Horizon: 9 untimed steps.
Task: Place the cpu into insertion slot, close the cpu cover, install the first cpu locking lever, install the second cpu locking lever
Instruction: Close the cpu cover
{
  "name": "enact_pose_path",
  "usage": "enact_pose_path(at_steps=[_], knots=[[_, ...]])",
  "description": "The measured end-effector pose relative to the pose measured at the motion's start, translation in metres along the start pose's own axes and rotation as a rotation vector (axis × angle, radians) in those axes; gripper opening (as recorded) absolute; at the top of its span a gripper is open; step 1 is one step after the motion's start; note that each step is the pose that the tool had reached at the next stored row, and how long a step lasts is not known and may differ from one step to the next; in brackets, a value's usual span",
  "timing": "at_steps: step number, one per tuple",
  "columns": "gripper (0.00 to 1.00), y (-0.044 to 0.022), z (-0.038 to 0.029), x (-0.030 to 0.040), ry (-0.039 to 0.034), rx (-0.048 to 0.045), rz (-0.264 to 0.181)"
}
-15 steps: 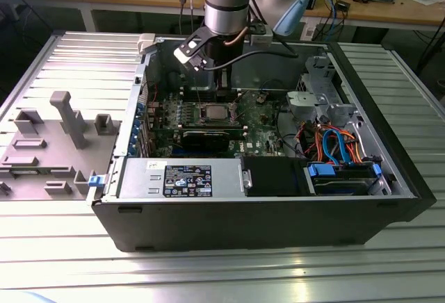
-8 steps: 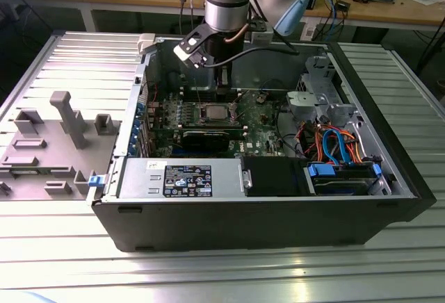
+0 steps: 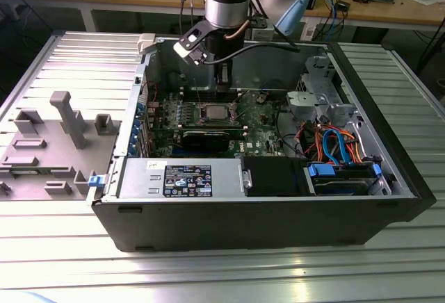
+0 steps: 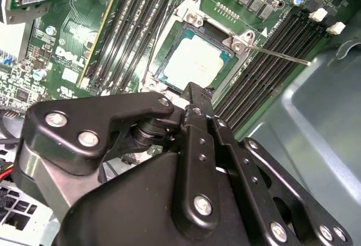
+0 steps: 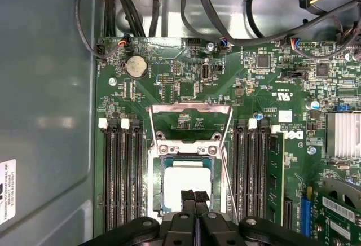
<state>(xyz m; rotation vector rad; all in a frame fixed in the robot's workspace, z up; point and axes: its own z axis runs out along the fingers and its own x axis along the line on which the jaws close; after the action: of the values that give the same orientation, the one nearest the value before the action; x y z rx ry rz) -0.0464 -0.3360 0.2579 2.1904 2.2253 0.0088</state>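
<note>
First wrist view: cpu (image 5: 177, 181) lying in the insertion slot (image 5: 158, 189), cpu cover (image 5: 190, 109) standing open

The cpu is sitting flat inside the insertion slot with its pale metal top facing up. The slot's rim is showing around it on every side not hidden. Judging by that, the placing step is looking done.

The cpu cover is tilting back off the slot on the side away from the gripper (image 5: 195, 196), hinged at the slot's edge. Bare motherboard (image 5: 169, 82) is showing through its window, so the chip is lying exposed and unclamped.

In the second wrist view a locking lever (image 4: 279, 55) is sticking out sideways from a corner of the slot, free of any catch. That fits a cover not yet pressed down.

The gripper is hanging directly above the slot's edge opposite the cover hinge, fingers pressed together and carrying nothing. Their tips are overlapping the cpu's near edge in the first wrist view. Whether they are touching it cannot be told.

In the exterior view the arm is reaching straight down into the open computer case (image 3: 243, 213), wrist vertical over the slot. The case walls are probably allowing only a top-down approach.

Memory slots (image 5: 121, 172) are running along both sides of the slot, apart from the fingers.
</note>
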Motion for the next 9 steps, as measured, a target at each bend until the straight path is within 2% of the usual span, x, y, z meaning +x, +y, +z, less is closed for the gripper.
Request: enact_pose_path(at_steps=[9], knots=[[0.11, 0.0001, -0.0091, -0.0001, -0.0036, 0.0001, 0.0]])
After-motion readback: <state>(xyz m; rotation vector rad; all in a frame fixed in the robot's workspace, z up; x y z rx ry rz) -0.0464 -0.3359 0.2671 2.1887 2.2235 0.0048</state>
